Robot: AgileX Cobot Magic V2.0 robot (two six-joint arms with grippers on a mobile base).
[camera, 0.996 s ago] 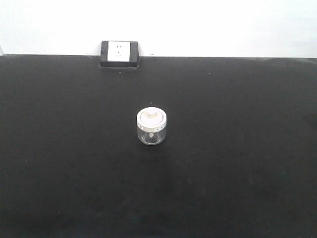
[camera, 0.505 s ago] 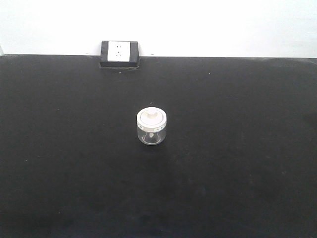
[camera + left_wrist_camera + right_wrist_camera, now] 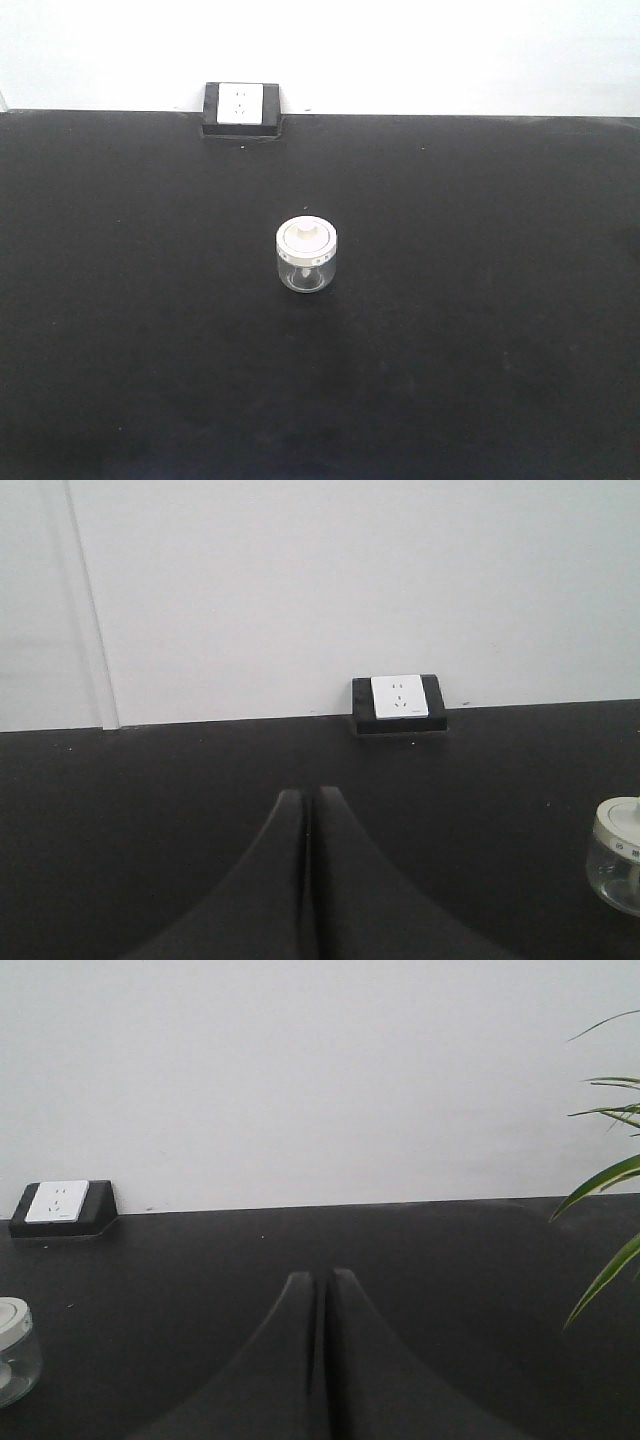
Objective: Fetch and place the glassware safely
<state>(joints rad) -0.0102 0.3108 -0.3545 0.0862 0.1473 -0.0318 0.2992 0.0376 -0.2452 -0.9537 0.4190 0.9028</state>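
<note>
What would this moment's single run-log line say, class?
jar: upright, lidded, mid-table | left gripper: shut, empty, jar to its right | right gripper: shut, empty, jar to its left | contact: none

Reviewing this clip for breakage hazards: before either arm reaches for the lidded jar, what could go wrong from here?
1. The glass jar stands alone on the black table; its round, smooth wall may slip in a pinch.
2. Its off-white lid looks merely seated; lifting by the knob could leave the glass behind.
3. The left gripper and right gripper are both shut; approaching without opening would knock the jar over.
</note>
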